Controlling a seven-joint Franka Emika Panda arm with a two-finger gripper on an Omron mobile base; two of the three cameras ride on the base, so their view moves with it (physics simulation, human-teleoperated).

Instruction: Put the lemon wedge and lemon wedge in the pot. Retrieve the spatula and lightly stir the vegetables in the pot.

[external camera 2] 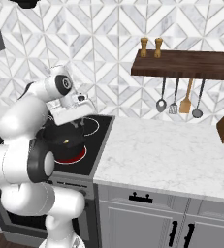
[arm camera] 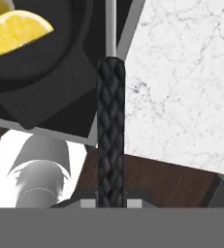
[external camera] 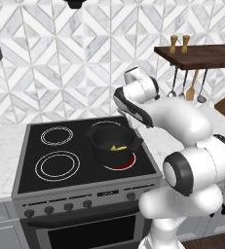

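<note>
The round dark grey-black cooking pot (external camera: 113,144) with two short side handles is sitting on the front right burner of the black glass stovetop (external camera: 60,146), and that burner ring is glowing red beneath it. Small bright yellow lemon wedges (external camera: 118,148) are lying inside the pot on its dark bottom; in the hand view one whole wedge (arm camera: 17,31) is showing its pale flesh and rind, with the edge of a second piece just beside it at the top corner.

The white arm is reaching over the right side of the stove, and its end effector (external camera 2: 78,124) is hanging just above the pot's right rim. The end effector is closing tightly on a long handle with a black braided grip (arm camera: 110,135); in the hand view this handle is running straight up from between the finger tips and turning into a thin grey metal shaft near the top, passing beside the pot's side handle and along the edge where the stove meets the white marble counter (arm camera: 181,82). The working end of this tool is lying outside the picture, so what kind of tool it is cannot be told.
</note>
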